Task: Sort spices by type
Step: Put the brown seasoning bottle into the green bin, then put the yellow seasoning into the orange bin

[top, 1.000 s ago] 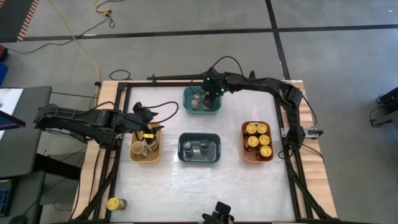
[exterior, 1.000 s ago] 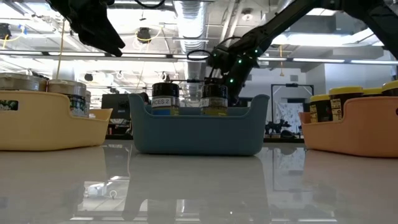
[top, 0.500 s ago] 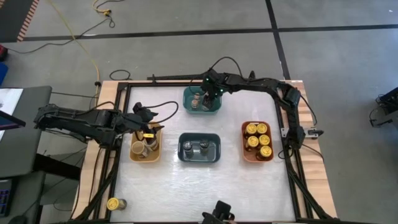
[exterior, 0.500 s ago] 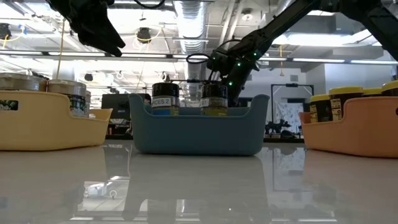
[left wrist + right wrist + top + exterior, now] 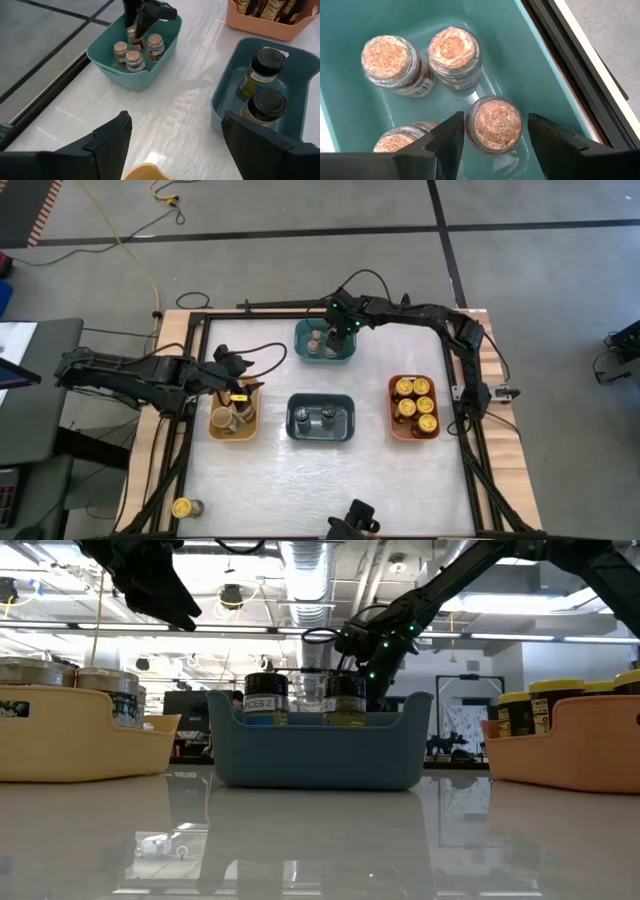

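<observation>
Right wrist: cork-topped jar (image 5: pixel 493 123) between tool (image 5: pixel 492 142) fingers.

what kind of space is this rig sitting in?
Probably a lab or industrial workshop: bare concrete floor with taped lines, exposed ceiling ducts and strip lights, and a framed white table holding sorting bins such as the teal bin.

light: bright, overhead | glare: glossy table (image 5: pixel 320 840) reflections | focus: sharp | shadows: soft

- From overhead we are looking straight down on the whole table (image 5: pixel 320 470).
- At tabletop height we are looking level across it.
- Both wrist cameras are sharing the teal bin (image 5: pixel 107 55).
</observation>
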Robot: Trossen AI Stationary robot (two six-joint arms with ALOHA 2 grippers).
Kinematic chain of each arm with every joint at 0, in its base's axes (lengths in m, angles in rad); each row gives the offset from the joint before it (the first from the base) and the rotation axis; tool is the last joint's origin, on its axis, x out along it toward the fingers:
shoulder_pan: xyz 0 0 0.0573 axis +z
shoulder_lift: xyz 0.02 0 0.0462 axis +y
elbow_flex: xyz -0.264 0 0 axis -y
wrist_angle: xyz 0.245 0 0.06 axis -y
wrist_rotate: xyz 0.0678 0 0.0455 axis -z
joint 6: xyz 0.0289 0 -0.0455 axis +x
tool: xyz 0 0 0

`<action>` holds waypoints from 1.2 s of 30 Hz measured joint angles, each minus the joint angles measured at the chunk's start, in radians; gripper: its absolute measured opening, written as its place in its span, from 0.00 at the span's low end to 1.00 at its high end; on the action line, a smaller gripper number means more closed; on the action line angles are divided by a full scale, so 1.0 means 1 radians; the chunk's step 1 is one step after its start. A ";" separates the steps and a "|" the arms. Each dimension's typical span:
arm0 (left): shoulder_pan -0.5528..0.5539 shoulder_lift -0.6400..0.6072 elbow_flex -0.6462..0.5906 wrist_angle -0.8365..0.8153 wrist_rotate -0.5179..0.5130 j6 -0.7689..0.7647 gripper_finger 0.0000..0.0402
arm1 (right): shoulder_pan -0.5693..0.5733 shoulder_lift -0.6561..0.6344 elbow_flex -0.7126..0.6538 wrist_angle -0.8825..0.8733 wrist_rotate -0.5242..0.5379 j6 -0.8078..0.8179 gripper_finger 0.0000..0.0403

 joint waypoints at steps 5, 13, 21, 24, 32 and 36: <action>0.000 0.000 0.000 0.000 0.000 -0.012 0.74 | -0.008 0.000 0.000 -0.012 0.000 0.002 0.61; 0.000 0.000 0.000 0.000 -0.002 -0.004 0.74 | -0.011 -0.001 0.025 -0.085 -0.055 -0.026 0.61; 0.000 0.000 0.000 0.000 -0.002 0.016 0.74 | -0.039 -0.002 0.152 -0.184 -0.055 0.000 0.61; 0.000 0.000 0.000 -0.001 -0.002 -0.020 0.74 | -0.057 -0.002 0.218 -0.266 -0.055 0.000 0.61; 0.000 0.000 0.000 0.000 -0.002 -0.035 0.74 | -0.098 -0.002 0.359 -0.461 -0.056 0.003 0.61; 0.000 0.000 0.000 0.000 -0.002 -0.050 0.74 | -0.100 -0.002 0.379 -0.494 -0.056 0.003 0.61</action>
